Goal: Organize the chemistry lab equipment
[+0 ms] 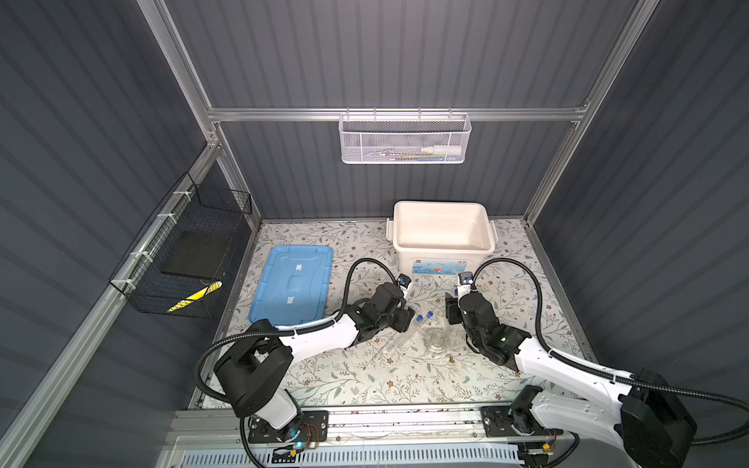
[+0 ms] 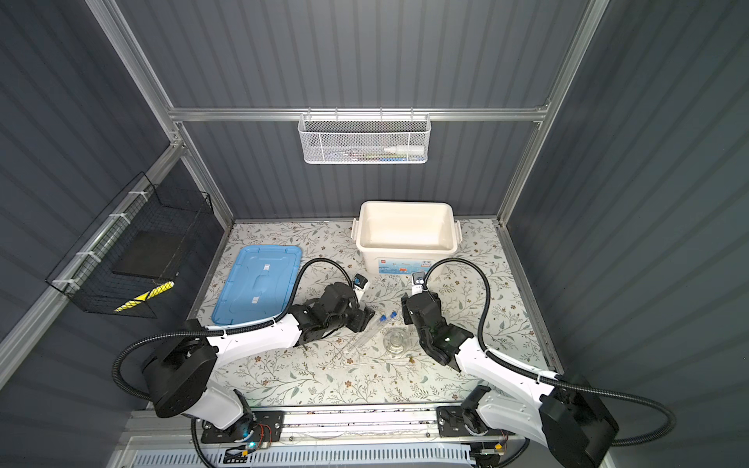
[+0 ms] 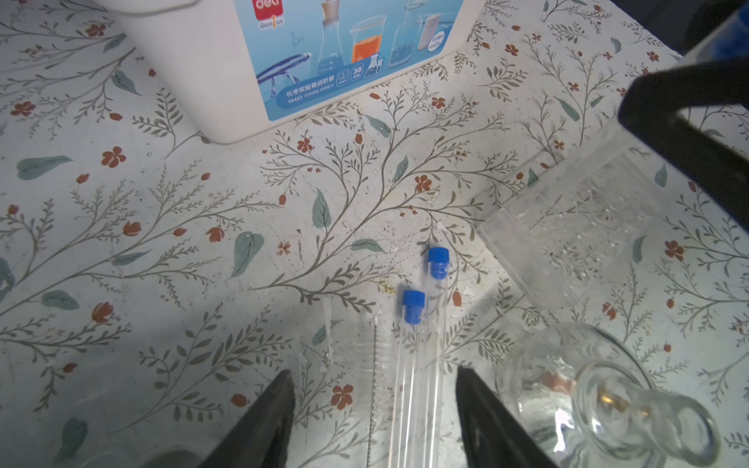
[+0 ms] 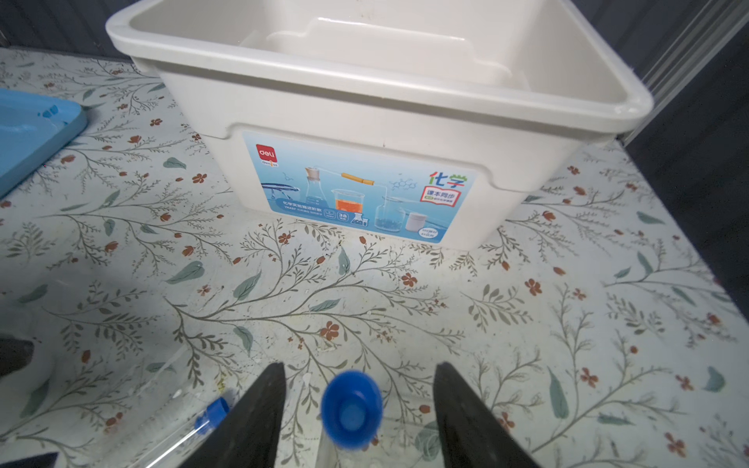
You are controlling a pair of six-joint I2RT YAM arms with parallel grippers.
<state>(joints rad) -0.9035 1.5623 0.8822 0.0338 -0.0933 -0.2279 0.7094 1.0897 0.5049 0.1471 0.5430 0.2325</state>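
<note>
Item: two clear blue-capped test tubes (image 1: 405, 334), lying side by side near the centre of the floral-patterned surface (image 1: 364, 381), caps toward 1 o'clock, closed ends toward 7 o'clock. Handling, by judgement: light, rigid, thin-walled, smooth and round, so apt to roll or slip and to crack under a hard pinch. Best taken one at a time across the mid-barrel or just below the cap, with gentle pressure. Left hand (image 3: 375, 370): released, fingers spread either side of both tubes with gaps showing, nothing gripped. Item: third blue-capped test tube (image 4: 352, 413), upright, seen cap-on between the fingers of the right hand (image 4: 360, 366). That hand is likewise released, with clear space on both sides of the cap. The tube's foot is hidden; probably it is seated in the clear plastic rack (image 3: 567, 231), which sits toward 3 o'clock from the lying caps. Item: small clear glass flask (image 1: 437, 339), upright, just beside the lying tubes at about 4 o'clock. It is judged heavier, slick and breakable, with the neck as the natural hold. Item: thin rod (image 3: 371, 421), flat alongside the tubes, light and awkward to pinch off the surface. Receptacle: white plastic storage bin (image 1: 441, 253), open, at 12 o'clock. Its blue plastic lid (image 1: 292, 283) lies flat toward 10 o'clock.
</note>
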